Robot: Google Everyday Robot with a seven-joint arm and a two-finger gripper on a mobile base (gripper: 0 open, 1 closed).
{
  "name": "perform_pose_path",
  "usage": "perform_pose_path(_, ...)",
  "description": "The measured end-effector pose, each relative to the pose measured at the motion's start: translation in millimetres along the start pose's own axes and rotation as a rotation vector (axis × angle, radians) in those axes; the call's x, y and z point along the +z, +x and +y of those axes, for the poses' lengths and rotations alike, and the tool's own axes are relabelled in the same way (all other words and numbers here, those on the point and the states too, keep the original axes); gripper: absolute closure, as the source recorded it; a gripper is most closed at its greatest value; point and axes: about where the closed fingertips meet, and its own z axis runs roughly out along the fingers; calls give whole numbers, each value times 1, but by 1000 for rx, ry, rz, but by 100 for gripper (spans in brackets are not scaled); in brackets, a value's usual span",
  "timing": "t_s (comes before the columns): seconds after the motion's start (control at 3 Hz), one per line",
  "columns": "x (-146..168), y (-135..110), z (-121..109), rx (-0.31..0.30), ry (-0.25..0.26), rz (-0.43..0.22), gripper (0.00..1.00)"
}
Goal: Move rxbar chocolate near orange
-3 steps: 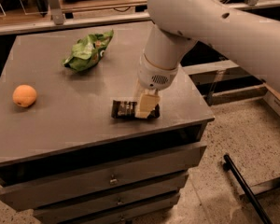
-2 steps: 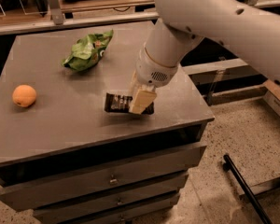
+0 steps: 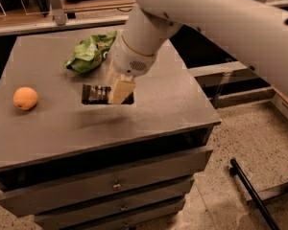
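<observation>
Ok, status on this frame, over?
Gripper low over table centre, shut on rxbar chocolate. Orange apart, further left in view. Green bag behind, not in the way.

Pincer (image 3: 116, 91) holds rxbar chocolate (image 3: 96, 94) (orange (image 3: 25, 98) left).

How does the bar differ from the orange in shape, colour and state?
The bar is flat, rectangular and dark; the orange is round and bright. The bar is longer than the orange is wide. The gripper, over the middle of the table, is closed on the bar; the orange lies free near the left edge. Both are on the same side of the green bag.
</observation>
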Motion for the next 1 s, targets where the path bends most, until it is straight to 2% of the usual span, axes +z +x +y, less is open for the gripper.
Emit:
perform_pose_path(0.67,41,-77,-33,-163,-43,-33,100)
perform_pose_path(1.0,55,-98,-42,-205,-60,-33,100)
